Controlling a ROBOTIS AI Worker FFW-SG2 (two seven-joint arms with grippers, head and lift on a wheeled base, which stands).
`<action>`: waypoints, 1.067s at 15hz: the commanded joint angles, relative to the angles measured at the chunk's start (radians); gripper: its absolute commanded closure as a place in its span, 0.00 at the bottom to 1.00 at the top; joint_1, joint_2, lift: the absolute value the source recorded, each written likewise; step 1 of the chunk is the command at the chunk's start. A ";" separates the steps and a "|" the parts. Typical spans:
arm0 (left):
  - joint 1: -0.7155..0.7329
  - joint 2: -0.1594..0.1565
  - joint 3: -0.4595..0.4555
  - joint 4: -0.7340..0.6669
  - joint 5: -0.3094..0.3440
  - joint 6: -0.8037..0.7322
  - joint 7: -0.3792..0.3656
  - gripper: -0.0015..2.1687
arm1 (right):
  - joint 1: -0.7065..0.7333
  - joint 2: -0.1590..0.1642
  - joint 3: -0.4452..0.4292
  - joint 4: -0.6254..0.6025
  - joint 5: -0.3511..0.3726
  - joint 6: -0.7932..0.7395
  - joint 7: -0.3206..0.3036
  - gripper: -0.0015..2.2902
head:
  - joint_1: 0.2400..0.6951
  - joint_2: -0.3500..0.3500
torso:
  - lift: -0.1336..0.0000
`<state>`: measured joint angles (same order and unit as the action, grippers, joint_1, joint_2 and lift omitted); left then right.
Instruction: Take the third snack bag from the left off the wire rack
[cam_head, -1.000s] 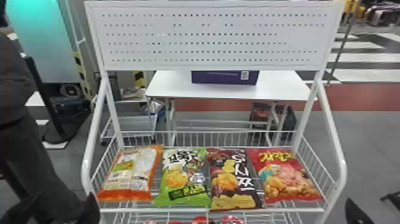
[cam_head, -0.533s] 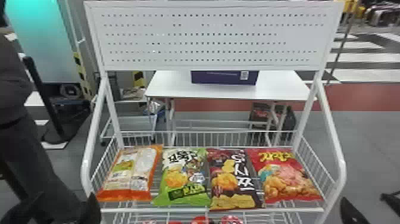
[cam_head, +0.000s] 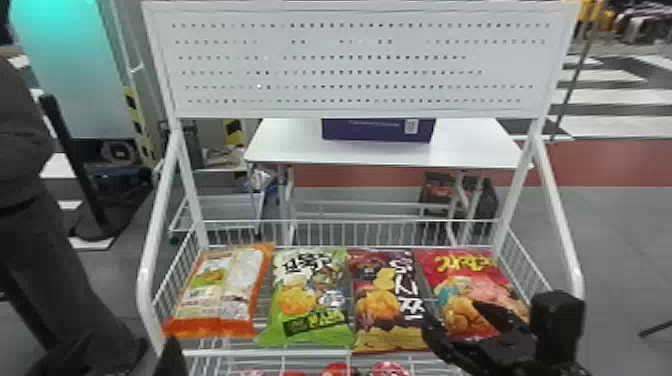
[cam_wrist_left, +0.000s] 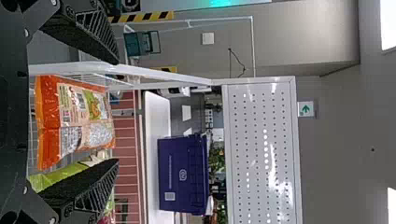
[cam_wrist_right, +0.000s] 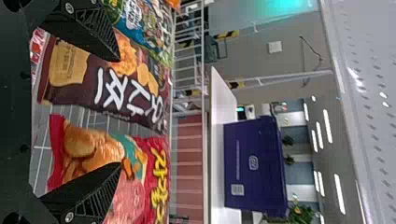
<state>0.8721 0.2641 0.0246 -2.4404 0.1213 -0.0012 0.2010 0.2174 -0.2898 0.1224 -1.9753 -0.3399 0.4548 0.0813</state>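
Lying flat on the wire rack (cam_head: 150, 280), 4 snack bags sit side by side: an orange bag (cam_head: 220, 290), a green bag (cam_head: 307, 297), a dark maroon bag (cam_head: 385, 300) and a red bag (cam_head: 465, 280). The maroon one is the 3rd from the left, its edge touching the green bag.

The right gripper (cam_head: 457, 317) hangs at the rack's front right corner, over the near ends of the maroon and red bags. Its fingers are spread wide with nothing between them. In the right wrist view, 1 finger (cam_wrist_right: 88, 28) lies across the maroon bag and the other across the red bag.

The left gripper (cam_wrist_left: 114, 112) is also wide apart and empty, facing the orange bag.

Behind the rack stands a white table (cam_head: 380, 150) carrying a blue box (cam_head: 377, 129).
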 joint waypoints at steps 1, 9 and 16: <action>-0.002 0.001 0.000 0.003 0.000 0.001 0.000 0.07 | -0.127 0.026 0.089 0.110 0.021 0.063 0.000 0.04 | 0.57 0.50 | 1.00; -0.007 0.010 0.006 0.014 0.006 -0.002 0.001 0.07 | -0.313 0.061 0.201 0.320 0.022 0.186 0.037 0.38 | 0.57 0.50 | 1.00; -0.008 0.017 0.009 0.012 0.008 0.001 0.001 0.07 | -0.227 0.041 0.172 0.182 0.028 0.174 0.031 0.98 | 0.57 0.50 | 1.00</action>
<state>0.8636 0.2787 0.0335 -2.4269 0.1283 -0.0036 0.2025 -0.0398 -0.2402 0.3061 -1.7411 -0.3198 0.6303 0.1180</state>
